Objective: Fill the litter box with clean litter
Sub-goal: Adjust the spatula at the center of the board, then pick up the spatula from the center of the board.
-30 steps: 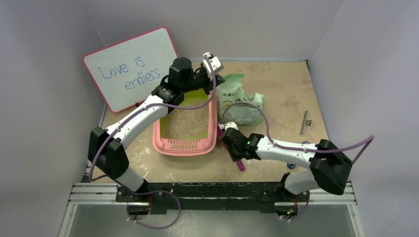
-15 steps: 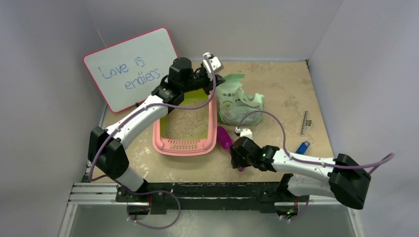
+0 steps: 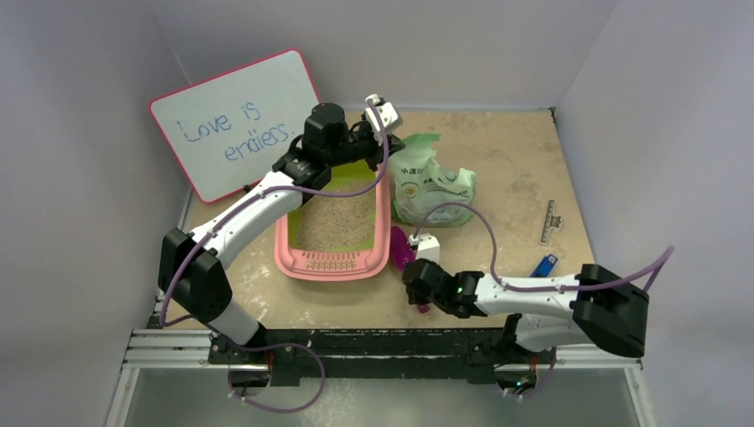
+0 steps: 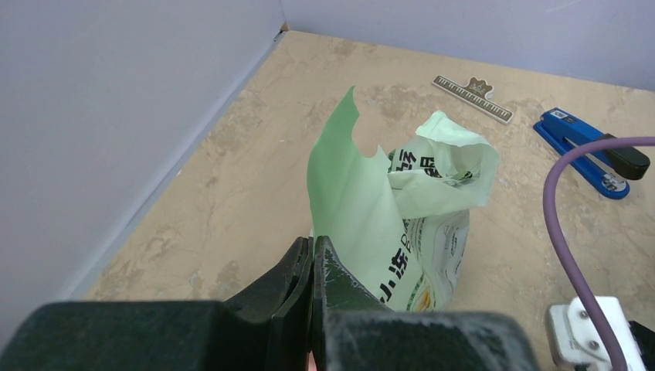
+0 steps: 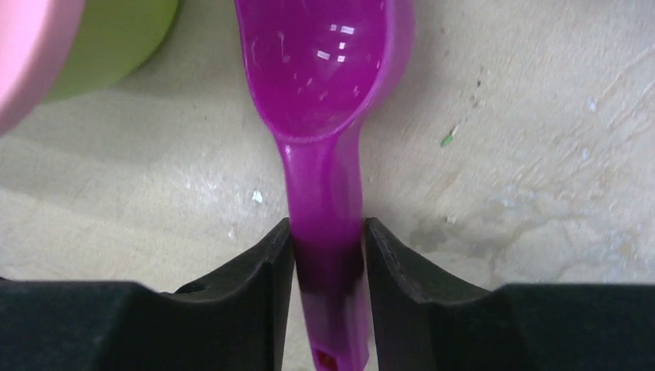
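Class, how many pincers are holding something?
1. The left pincer is shut and empty, by the bag's top edge; the right pincer clamps the scoop by its handle.

One litter box (image 3: 333, 263), one bag (image 3: 427, 191), one scoop (image 3: 400, 249), one whiteboard (image 3: 236, 124), one stapler (image 3: 545, 264).

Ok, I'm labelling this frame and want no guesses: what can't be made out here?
Litter box far end: top view, left arm covers it.
Bag contents: top and left wrist views, crumpled top hides them.
Scoop handle end: right wrist view, cut off by the bottom edge.
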You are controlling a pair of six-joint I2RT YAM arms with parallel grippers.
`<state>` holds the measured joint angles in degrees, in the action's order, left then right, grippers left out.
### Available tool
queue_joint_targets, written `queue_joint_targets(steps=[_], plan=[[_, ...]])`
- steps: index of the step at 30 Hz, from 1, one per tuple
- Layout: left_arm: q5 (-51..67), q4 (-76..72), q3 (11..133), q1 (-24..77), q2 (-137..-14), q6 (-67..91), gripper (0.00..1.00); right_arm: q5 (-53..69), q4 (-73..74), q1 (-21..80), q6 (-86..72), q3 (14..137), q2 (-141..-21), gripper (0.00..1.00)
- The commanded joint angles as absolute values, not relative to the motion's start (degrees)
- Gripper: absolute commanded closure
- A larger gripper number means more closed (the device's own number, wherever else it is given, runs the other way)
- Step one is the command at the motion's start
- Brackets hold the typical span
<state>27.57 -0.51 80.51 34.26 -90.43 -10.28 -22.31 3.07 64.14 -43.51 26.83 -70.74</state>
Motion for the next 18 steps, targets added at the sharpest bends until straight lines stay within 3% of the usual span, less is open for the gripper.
queue_joint_targets(steps=[1,4,7,10,14,18], plan=[[28.2,-0.1,82.8,34.2,-89.5,-11.6,1.00,-36.1,15.3,70.2,-51.5,29.6,-73.2,0.62],[28.8,-0.1,82.7,34.2,-89.6,-11.1,1.00,-38.0,15.0,70.5,-48.1,30.9,-72.6,0.84],[28.9,-0.3,82.4,34.2,-89.5,-11.0,1.00,-37.1,13.2,70.5,-42.5,31.9,-68.2,0.99],[29.7,-0.2,82.4,34.2,-89.4,-11.1,0.99,-38.9,15.3,70.5,-42.1,31.6,-58.8,1.00],[31.9,-0.3,82.4,34.2,-89.5,-11.1,0.91,-43.5,17.1,70.4,-40.5,31.1,-43.7,1.00],[34.3,-0.1,82.4,34.2,-90.0,-11.0,0.85,-52.8,26.8,70.4,-42.5,36.1,-36.4,1.00]])
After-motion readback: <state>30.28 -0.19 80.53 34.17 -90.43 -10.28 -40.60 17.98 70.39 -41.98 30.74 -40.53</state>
